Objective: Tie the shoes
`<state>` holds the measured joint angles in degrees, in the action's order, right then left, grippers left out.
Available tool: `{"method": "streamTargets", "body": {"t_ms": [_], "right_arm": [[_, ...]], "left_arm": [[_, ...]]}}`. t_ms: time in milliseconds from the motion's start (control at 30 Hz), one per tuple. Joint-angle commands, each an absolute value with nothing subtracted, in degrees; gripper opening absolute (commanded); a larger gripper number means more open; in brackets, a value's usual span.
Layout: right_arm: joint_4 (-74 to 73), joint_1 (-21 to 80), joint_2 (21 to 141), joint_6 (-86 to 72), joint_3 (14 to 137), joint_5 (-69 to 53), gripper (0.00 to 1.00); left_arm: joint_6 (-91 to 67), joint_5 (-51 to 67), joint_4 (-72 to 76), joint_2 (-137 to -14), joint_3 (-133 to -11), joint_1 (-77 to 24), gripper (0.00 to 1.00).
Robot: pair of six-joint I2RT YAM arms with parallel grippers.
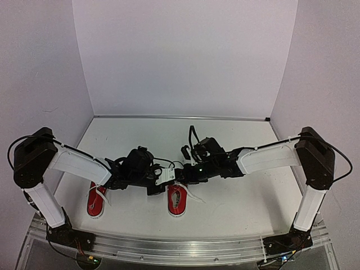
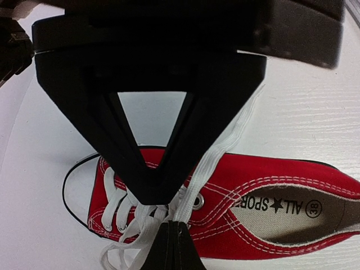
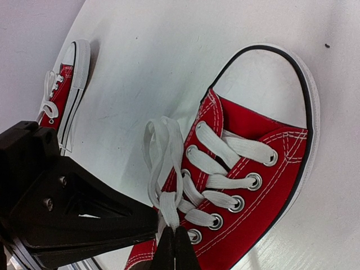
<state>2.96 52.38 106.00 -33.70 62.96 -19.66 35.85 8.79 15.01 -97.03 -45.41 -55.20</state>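
Left gripper [image 2: 169, 220] and right gripper [image 3: 173, 235] both clamp white laces [image 3: 162, 163] on the shoe [image 3: 256, 185] — we hold them close together.

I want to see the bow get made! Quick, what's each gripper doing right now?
Left gripper: closed, pinching a white lace strand of the red shoe.
Right gripper: closed, pinching the lace loop on the same shoe.
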Motion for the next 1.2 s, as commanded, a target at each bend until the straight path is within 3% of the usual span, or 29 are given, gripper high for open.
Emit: {"method": "streamTargets", "body": {"t_ms": [0,700,833,1167], "right_arm": [[4.0,52.1,105.8,-34.0,64.2,-20.0,0.00],[4.1,52.1,105.6,-34.0,64.0,-19.6,0.00],[4.1,52.1,105.5,-34.0,63.9,-19.6,0.00],[4.1,52.1,105.5,-34.0,63.9,-19.6,0.00]], "left_arm": [[34.3,7.7,17.2,-95.1,-47.1,-55.4,0.00],[31.4,6.3,17.6,-96.9,-47.9,-55.4,0.00],[31.5,6.0,17.5,-96.0,-47.2,-55.4,0.15],[33.8,8.5,16.5,-94.6,-46.0,-55.4,0.21]]}}
